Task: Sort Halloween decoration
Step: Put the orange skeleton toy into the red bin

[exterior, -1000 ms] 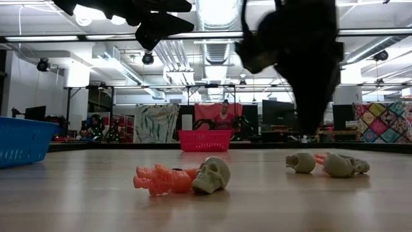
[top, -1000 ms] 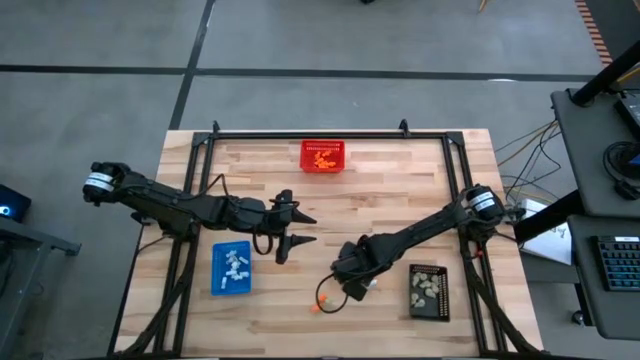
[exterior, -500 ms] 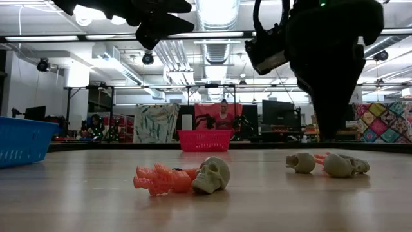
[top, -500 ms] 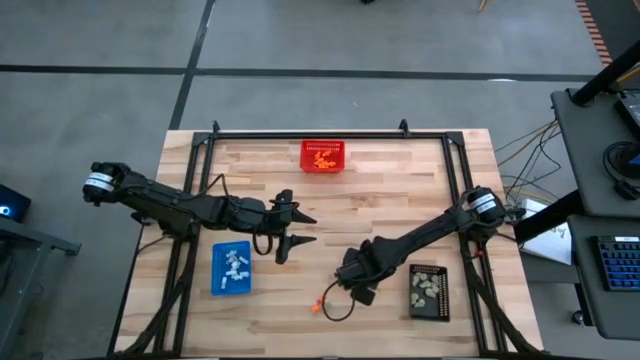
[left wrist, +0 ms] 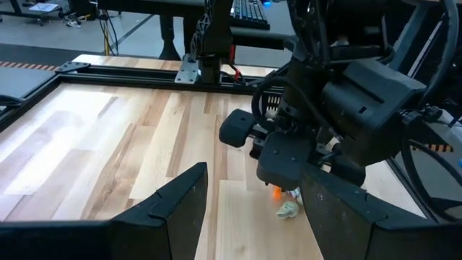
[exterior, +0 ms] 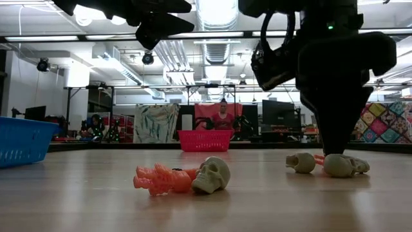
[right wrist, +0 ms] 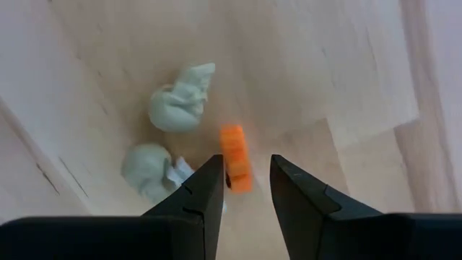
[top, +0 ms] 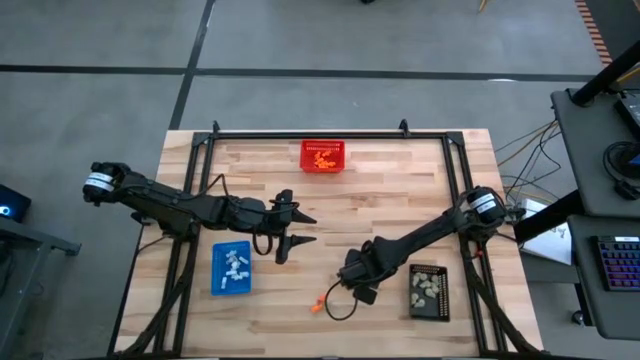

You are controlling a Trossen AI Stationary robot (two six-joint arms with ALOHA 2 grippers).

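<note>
The right end effector [right wrist: 245, 189] has come down over an orange trinket [right wrist: 235, 157] on the bench [top: 400, 190], its partly open fingers straddling it, nothing held; pickup looks imminent.

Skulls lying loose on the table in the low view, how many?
3: one skull beside the orange skeleton, two skulls by the right gripper. More may be hidden.
</note>
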